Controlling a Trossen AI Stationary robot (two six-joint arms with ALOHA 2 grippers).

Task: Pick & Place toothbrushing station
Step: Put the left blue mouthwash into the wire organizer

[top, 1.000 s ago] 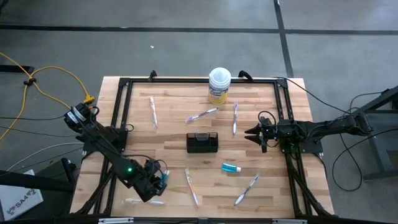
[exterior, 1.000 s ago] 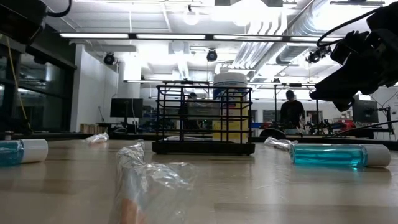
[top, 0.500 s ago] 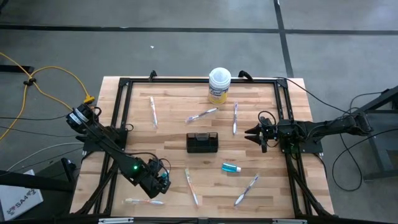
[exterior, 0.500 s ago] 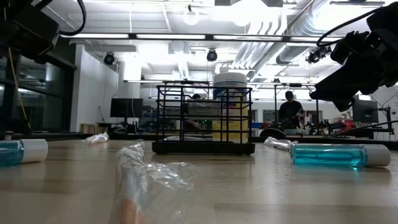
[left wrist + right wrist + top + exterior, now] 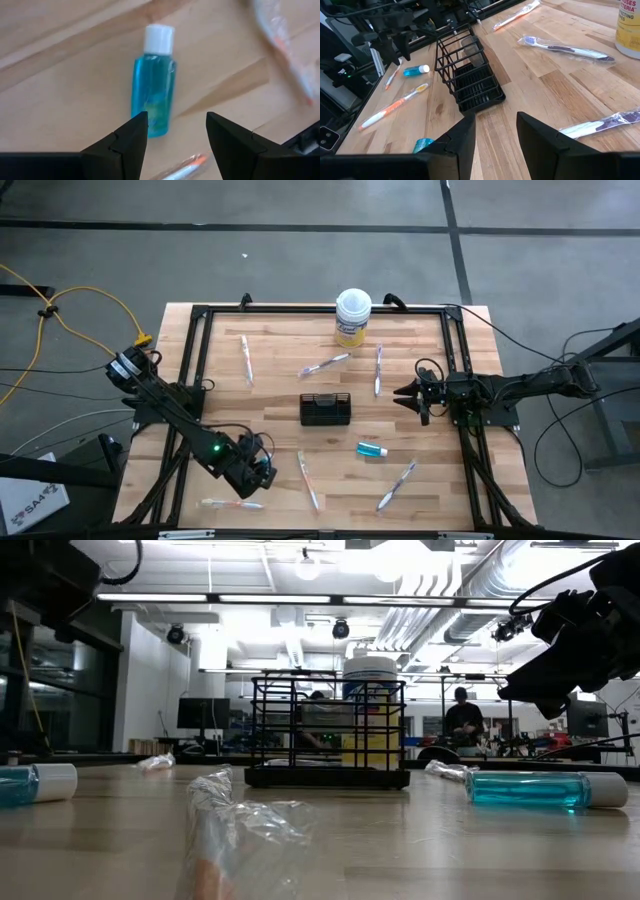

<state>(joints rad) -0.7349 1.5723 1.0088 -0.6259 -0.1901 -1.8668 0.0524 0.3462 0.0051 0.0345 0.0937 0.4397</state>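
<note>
Left gripper, fingers apart and empty, hovers over a small teal white-capped tube lying lengthwise away from the gap (right gripper waits, parted).

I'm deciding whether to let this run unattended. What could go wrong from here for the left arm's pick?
1. The left gripper hovers open above the small teal white-capped tube, which lies flat on the wooden table; being round, it might roll or slip as the fingers close.
2. A slim pale wrapped toothbrush lies close beside that tube, so the fingers could pinch it too.
3. The black wire-mesh holder is small, so a drop could miss.
</note>
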